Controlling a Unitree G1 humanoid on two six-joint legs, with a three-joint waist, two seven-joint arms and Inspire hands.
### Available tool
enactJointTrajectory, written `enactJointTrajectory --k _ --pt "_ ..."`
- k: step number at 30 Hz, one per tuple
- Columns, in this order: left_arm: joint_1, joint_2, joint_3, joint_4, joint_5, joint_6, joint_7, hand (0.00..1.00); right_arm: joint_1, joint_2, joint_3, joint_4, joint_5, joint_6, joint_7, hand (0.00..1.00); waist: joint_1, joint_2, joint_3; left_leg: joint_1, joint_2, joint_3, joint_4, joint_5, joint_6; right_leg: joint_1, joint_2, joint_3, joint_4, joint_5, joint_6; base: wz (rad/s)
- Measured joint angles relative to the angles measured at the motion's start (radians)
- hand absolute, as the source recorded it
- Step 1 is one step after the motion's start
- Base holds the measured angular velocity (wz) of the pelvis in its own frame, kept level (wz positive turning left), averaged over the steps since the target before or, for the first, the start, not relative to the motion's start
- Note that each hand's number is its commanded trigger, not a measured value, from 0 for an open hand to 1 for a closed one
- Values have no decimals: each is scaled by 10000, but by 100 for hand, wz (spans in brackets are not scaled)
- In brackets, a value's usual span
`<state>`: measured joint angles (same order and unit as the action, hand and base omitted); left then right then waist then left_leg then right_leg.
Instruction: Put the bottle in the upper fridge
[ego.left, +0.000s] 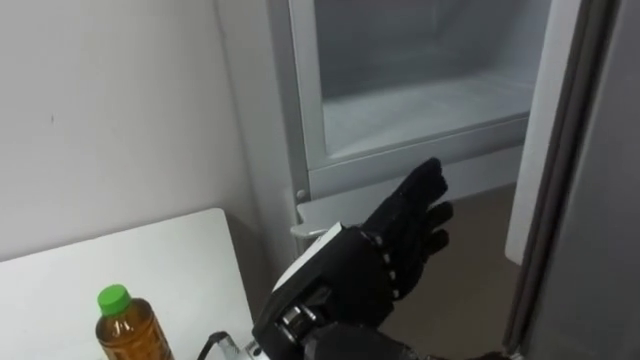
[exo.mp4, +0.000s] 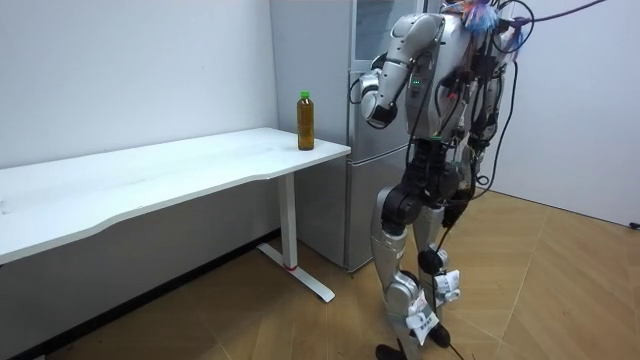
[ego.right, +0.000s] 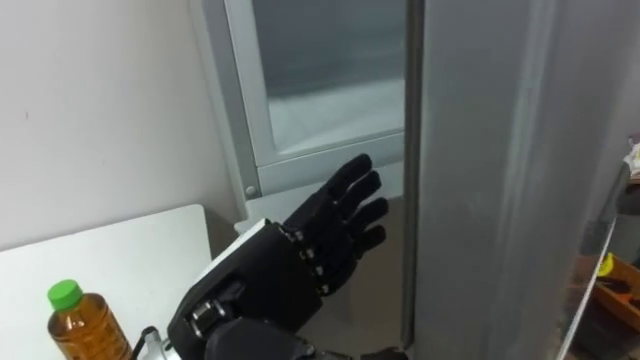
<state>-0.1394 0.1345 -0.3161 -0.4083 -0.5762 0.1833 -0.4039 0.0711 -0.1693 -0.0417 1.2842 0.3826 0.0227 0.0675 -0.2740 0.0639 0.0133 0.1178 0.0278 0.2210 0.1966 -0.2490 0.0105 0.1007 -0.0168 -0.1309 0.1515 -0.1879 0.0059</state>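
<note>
Black left hand (ego.left: 400, 250), fingers straight and empty, faces the grey fridge (ego.left: 420, 110), open for loading. Green-capped amber bottle (ego.left: 128, 330) waits at seven o'clock.

We see a green-capped bottle (ego.left: 131, 336) of amber-brown liquid, a plain white table (ego.left: 150, 258), the black left hand (ego.left: 352, 275), a pale grey fridge (ego.left: 298, 100) and a white wall (ego.left: 100, 100).
</note>
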Motion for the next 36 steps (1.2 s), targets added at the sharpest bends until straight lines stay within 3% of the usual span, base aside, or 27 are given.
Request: enactJointTrajectory --k 21,28,36 --pt "-393 -24 -255 18 -2 -9 -38 0 45 -52 6 20 81 -2 12 0 -319 51 -26 128 153 934 12 -1 -2 -306 100 772 71 41 -51 -13" --pt "-1138 -29 -445 549 -16 -10 -214 0 55 -60 36 28 53 2 21 0 -506 54 -11 211 278 1105 9 -3 -6 -358 215 959 171 67 -95 -11" --pt "-1194 -88 -452 672 -6 -11 -377 0 -200 -228 55 502 -31 7 354 0 -622 42 53 348 420 1624 16 -4 -10 -453 372 1316 197 152 -230 -18"
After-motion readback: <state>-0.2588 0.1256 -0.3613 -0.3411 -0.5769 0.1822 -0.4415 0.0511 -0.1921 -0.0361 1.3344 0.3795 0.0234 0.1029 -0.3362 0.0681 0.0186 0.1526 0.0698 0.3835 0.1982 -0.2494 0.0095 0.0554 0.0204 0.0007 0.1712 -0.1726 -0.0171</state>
